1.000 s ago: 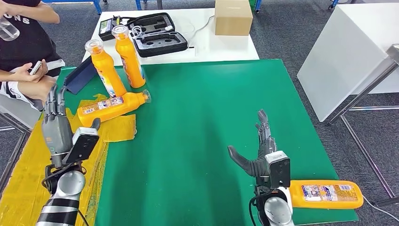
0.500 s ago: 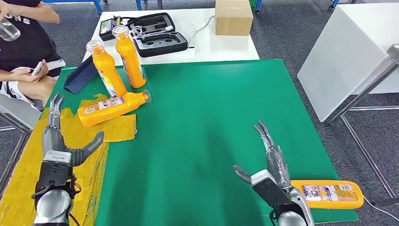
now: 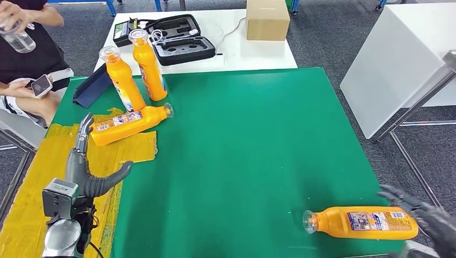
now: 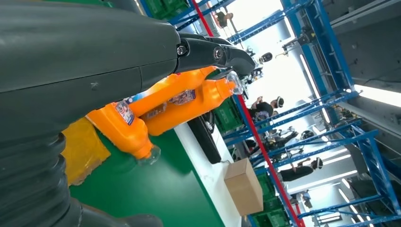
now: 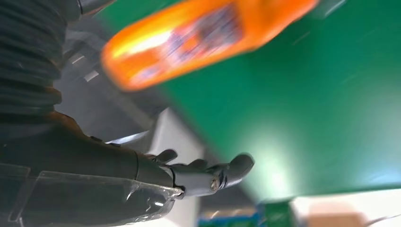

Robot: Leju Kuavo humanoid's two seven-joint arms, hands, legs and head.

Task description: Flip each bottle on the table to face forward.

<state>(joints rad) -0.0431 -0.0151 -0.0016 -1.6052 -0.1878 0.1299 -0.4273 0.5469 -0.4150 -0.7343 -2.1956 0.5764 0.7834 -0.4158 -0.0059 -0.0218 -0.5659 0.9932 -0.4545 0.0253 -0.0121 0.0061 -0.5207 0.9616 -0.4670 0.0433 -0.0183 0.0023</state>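
Several orange bottles are on the green table (image 3: pixel 242 134). Two stand upright at the far left, one bottle (image 3: pixel 122 79) beside another (image 3: pixel 149 66). A third bottle (image 3: pixel 128 124) lies on its side on the yellow tape patch, cap toward the right. A fourth bottle (image 3: pixel 363 222) lies at the near right edge, cap pointing left, label up. My left hand (image 3: pixel 86 166) is open above the yellow patch, just near of the lying bottle (image 4: pixel 123 132), not touching it. My right hand (image 3: pixel 425 215) is open at the bottom right corner, beside the base of the fourth bottle (image 5: pixel 203 38).
A person (image 3: pixel 27 48) sits at the far left holding a phone and a clear bottle. A dark blue wedge (image 3: pixel 91 86) lies by the upright bottles. Behind the table a white table carries an open black case (image 3: pixel 180 40) and a cardboard box (image 3: pixel 267 19). A white cabinet (image 3: pixel 403 59) stands right.
My right hand swung from the table's near middle out to the bottom right corner, uncovering the fourth bottle. My left hand moved right toward the lying bottle.
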